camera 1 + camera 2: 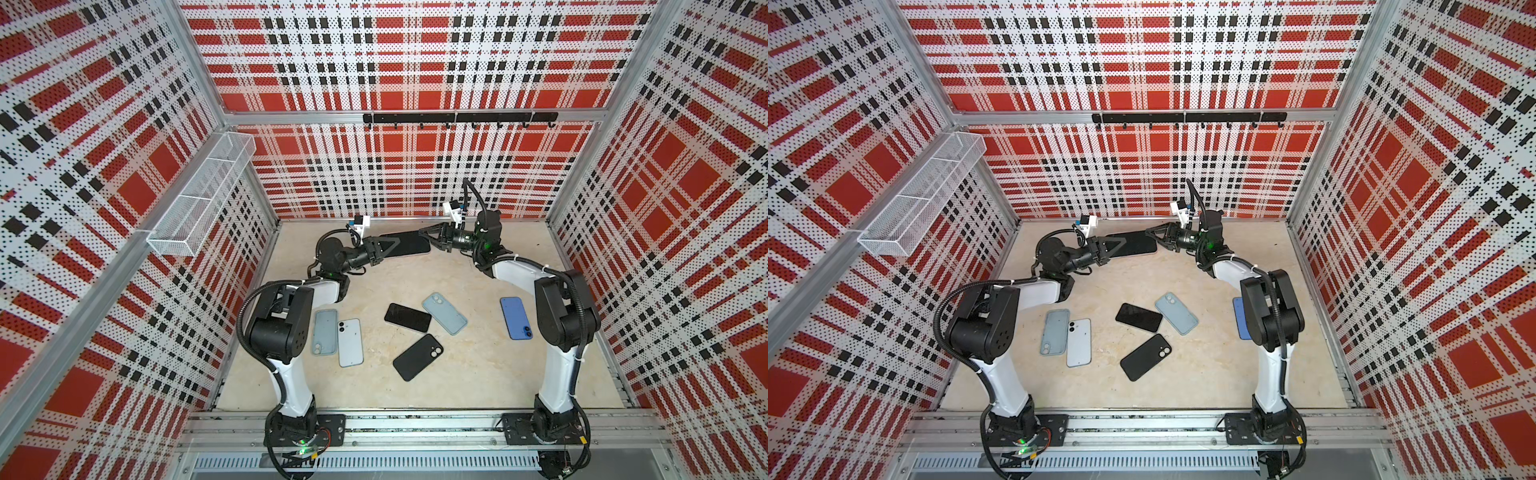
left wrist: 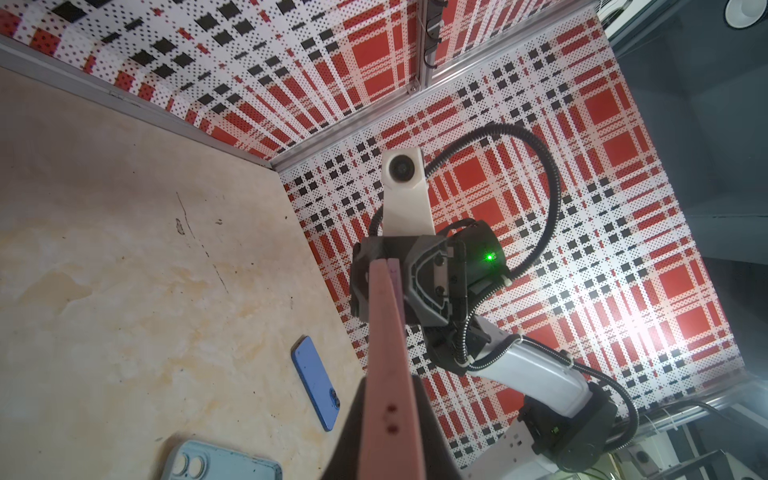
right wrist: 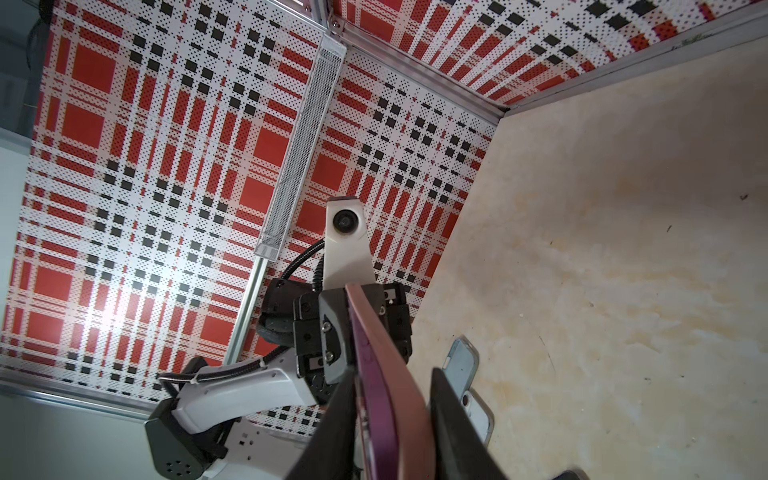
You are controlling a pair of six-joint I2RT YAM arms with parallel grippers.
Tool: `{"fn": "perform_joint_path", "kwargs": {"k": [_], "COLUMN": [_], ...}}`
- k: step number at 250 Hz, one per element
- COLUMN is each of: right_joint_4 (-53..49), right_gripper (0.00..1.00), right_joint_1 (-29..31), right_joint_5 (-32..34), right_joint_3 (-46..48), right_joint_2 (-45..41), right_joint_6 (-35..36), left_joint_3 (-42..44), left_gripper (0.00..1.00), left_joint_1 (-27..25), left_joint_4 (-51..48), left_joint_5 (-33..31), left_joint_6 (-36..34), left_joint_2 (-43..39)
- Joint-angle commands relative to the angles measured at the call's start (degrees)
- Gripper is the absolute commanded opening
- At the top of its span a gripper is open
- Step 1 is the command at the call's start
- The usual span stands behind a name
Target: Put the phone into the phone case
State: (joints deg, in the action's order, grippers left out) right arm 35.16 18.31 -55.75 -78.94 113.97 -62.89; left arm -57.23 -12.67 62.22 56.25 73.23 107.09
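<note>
Pink phone case (image 2: 384, 332) with the phone (image 1: 411, 246) lying against it, held clear of the worktop (image 1: 478, 374) near the back wall, between the two arms. Both top views show the phone's dark screen facing upward and its long axis running from one hand to the other.

At one end, the left hand (image 1: 392, 245) is clamped on the pair, with one finger lying across the screen. In the left wrist view the case appears edge-on as a pink slab with two small holes, passing between the dark fingers (image 2: 432, 449).

At the opposite end, the right hand (image 1: 426, 235) has its fingers set apart to either side. In the right wrist view a narrow gap separates the nearer finger (image 3: 457, 428) from the pink edge. Contact on the other side cannot be judged. Whether the phone is fully seated in the case cannot be told from any view.

Lying on the worktop, nearer the arm bases and well apart from the held pair:
- a blue phone (image 1: 516, 318), back up, beside the right arm
- a black-screened phone (image 1: 407, 318) just beside a light-blue phone (image 1: 444, 313) case, which lies back up
- a black phone (image 1: 417, 357) case nearer the front
- a grey-blue case (image 1: 324, 332) and a white phone (image 1: 350, 343) side by side, touching, near the left arm
</note>
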Motion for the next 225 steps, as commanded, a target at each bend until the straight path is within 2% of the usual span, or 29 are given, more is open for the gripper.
{"fn": "perform_joint_path", "kwargs": {"k": [1, 26, 50, 113, 185, 225], "right_joint_4": [8.5, 10.5, 10.6, 8.9, -2.7, -10.5], "right_gripper": [0.41, 0.42, 0.39, 0.2, 0.05, 0.0], "right_joint_1": [0.1, 0.0, 0.1, 0.4, 1.4, 2.4], "right_joint_5": [1.1, 0.8, 0.6, 0.3, 2.9, 5.9], "right_joint_3": [0.1, -0.4, -0.5, 1.2, 1.9, 1.9], "right_joint_2": [0.0, 0.5, 0.6, -0.2, -3.4, -6.0], "right_joint_6": [-2.1, -4.2, -4.8, -3.7, 7.1, 15.6], "left_joint_3": [-1.0, -0.9, -0.4, 0.0, -0.1, -0.1], "left_gripper": [0.1, 0.1, 0.1, 0.1, 0.09, 0.09], "left_joint_1": [-1.2, -1.4, -1.5, -1.5, -1.4, -1.5], "left_joint_4": [0.4, 0.7, 0.9, 0.7, -0.4, -1.1], "left_joint_5": [3.0, 3.0, 2.5, 1.8, 1.4, 1.1], "left_joint_6": [0.6, 0.6, 0.5, 0.2, -0.4, -0.8], "left_joint_2": [-2.1, -2.1, -2.1, -2.1, -2.5, -2.8]}}
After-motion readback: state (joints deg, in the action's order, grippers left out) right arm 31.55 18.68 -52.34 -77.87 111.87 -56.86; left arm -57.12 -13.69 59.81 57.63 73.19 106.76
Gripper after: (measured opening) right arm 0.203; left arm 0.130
